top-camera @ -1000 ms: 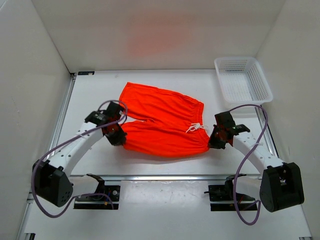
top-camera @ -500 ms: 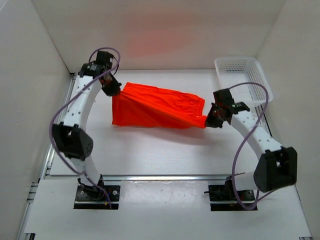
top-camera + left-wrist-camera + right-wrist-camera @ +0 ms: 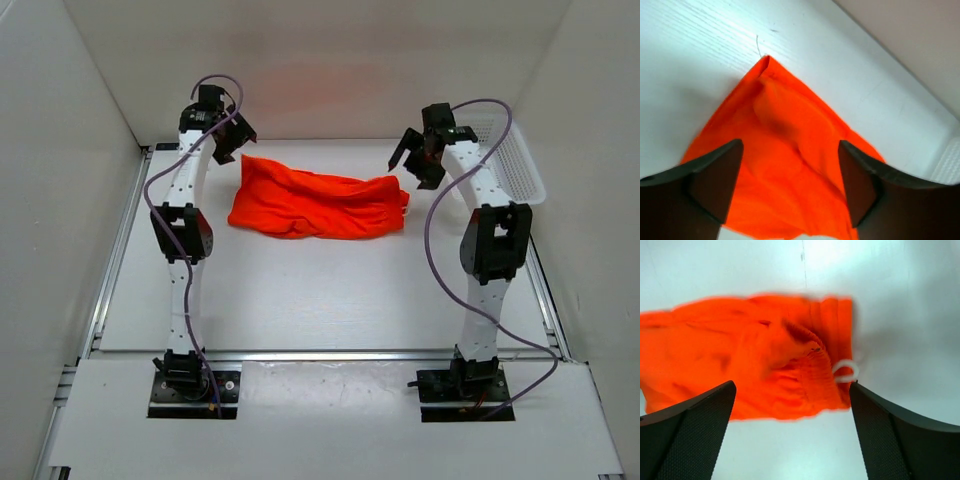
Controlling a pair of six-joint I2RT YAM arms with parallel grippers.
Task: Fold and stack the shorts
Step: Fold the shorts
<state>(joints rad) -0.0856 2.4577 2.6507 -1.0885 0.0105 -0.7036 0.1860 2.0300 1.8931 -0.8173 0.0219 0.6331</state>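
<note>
At the far end of the table (image 3: 300,300), the shorts (image 3: 315,205) lay in a long crosswise band, orange, rumpled and doubled over on themselves, resting on the surface. Left gripper (image 3: 790,147) hung over the left end of the band with its jaws spread wide and nothing between them. In its wrist view a pointed corner of the fabric lay below, framed by the two dark fingers (image 3: 715,185) but not touched by them. Right gripper (image 3: 792,387) hung over the right end, jaws likewise parted and empty. Its wrist view showed the gathered waistband, with a loop of white drawstring (image 3: 846,371) poking out at the fabric's edge. Both arms were stretched well forward from their bases, one at each end of the garment. White mesh basket (image 3: 528,175) sat in the far right corner, partly hidden behind the right arm and well apart from the shorts. From the top view I could not tell what it held.
</note>
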